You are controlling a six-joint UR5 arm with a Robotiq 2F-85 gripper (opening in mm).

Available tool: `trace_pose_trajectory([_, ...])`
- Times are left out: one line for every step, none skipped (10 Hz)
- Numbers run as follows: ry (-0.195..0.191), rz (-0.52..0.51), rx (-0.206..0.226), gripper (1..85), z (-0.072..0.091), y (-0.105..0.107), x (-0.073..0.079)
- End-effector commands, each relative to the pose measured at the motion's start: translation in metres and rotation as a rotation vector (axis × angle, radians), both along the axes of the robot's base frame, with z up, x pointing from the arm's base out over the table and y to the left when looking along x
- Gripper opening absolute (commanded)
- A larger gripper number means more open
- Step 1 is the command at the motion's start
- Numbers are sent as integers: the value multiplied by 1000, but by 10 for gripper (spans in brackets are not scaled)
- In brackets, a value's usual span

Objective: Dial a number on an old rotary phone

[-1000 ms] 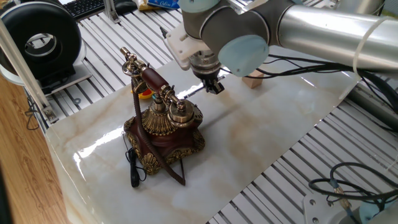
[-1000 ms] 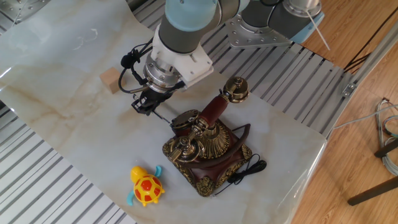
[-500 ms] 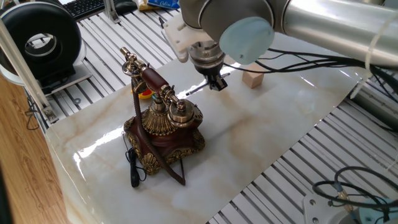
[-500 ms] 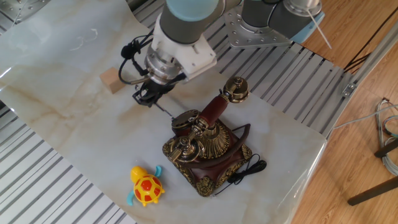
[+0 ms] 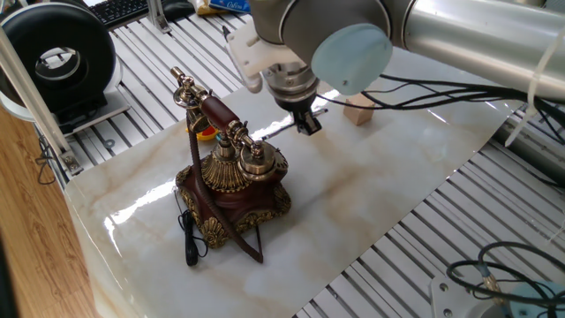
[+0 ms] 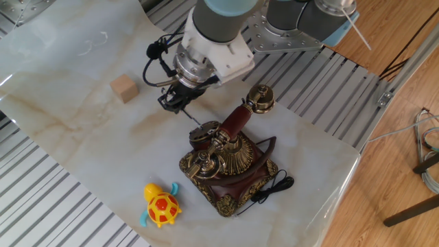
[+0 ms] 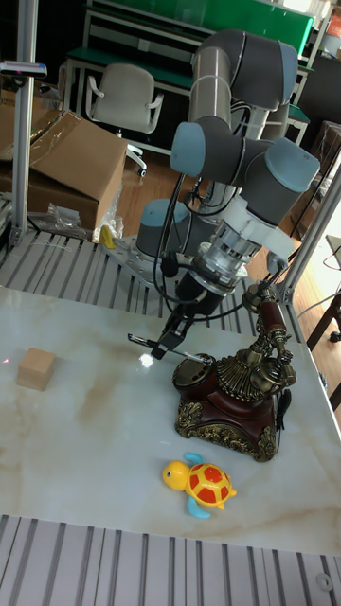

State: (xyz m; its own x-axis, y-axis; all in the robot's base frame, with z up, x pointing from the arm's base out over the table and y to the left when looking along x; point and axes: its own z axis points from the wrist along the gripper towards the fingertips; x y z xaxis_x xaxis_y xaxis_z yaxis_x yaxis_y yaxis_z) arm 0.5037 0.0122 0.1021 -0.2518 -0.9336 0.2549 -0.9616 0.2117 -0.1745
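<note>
The old rotary phone (image 5: 234,181) (image 6: 230,165) (image 7: 232,393) stands on the marble tabletop, dark red-brown with gold trim. Its handset (image 6: 236,120) rests on the brass cradle. My gripper (image 5: 309,124) (image 6: 175,103) (image 7: 175,343) hangs just beside the phone on the dial side, shut on a thin stick (image 7: 194,354). One end of the stick reaches the edge of the phone's dial face (image 6: 203,130); whether it touches is unclear.
A pale wooden block (image 5: 357,112) (image 6: 124,89) (image 7: 36,368) sits on the marble beyond the gripper. A yellow and orange toy turtle (image 6: 161,204) (image 7: 201,485) lies near the phone. A black cord (image 5: 188,238) trails off the phone's base. Slatted metal surrounds the marble slab.
The gripper, still shut on the stick, has risen a little and edged away from the wooden block. The phone, block and turtle have not moved.
</note>
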Motion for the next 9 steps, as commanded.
trace_pose_trajectory([-5, -21, 13, 13, -7, 9, 1])
trace_pose_trajectory([-4, -23, 13, 13, -9, 10, 2])
trace_pose_trajectory([-9, -27, 12, 13, -11, 12, 1])
trace_pose_trajectory([-14, -28, 15, 13, -15, 13, 1])
trace_pose_trajectory([-17, -27, 17, 13, -17, 11, 2])
trace_pose_trajectory([-17, -24, 18, 13, -18, 9, 1])
trace_pose_trajectory([-17, -23, 30, 13, -19, 9, 0])
trace_pose_trajectory([-14, -20, 34, 13, -18, 6, 1])
trace_pose_trajectory([-9, -14, 37, 13, -16, 3, 1])
